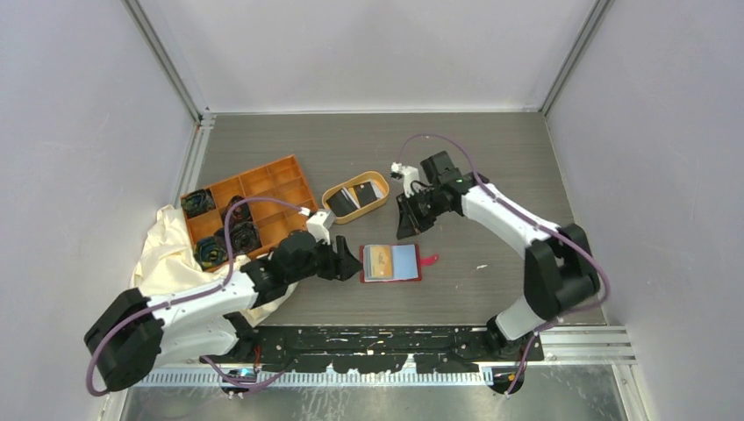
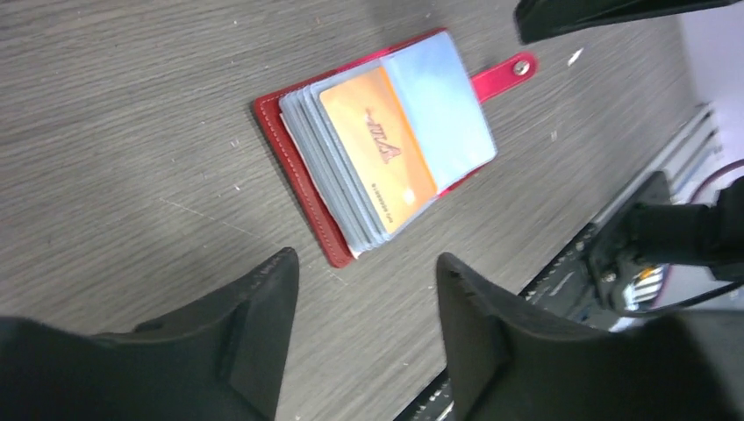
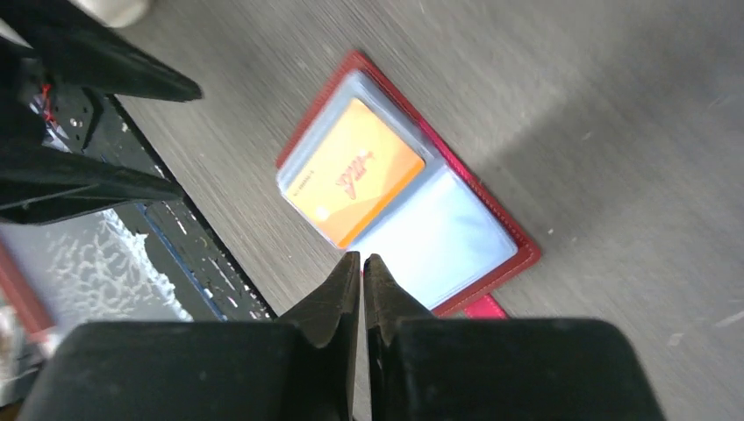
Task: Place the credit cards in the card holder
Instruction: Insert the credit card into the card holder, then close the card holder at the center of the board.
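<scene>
The red card holder (image 1: 392, 263) lies open on the table, snap tab to the right. An orange card (image 2: 377, 158) sits in its left clear sleeve; the right sleeve (image 3: 439, 241) looks empty. Dark and pale credit cards (image 1: 351, 198) lie in the oval tan dish (image 1: 375, 209) behind it. My left gripper (image 1: 346, 262) is open and empty just left of the holder, which shows ahead of its fingertips in the left wrist view (image 2: 367, 260). My right gripper (image 1: 408, 225) hovers above and behind the holder, shut with nothing between its fingertips (image 3: 361, 260).
An orange compartment tray (image 1: 263, 180) with dark bundled items stands at the back left, beside a cream cloth (image 1: 171, 254). The black rail (image 1: 395, 338) runs along the near table edge. My left gripper's fingers (image 3: 105, 74) show at the top left of the right wrist view.
</scene>
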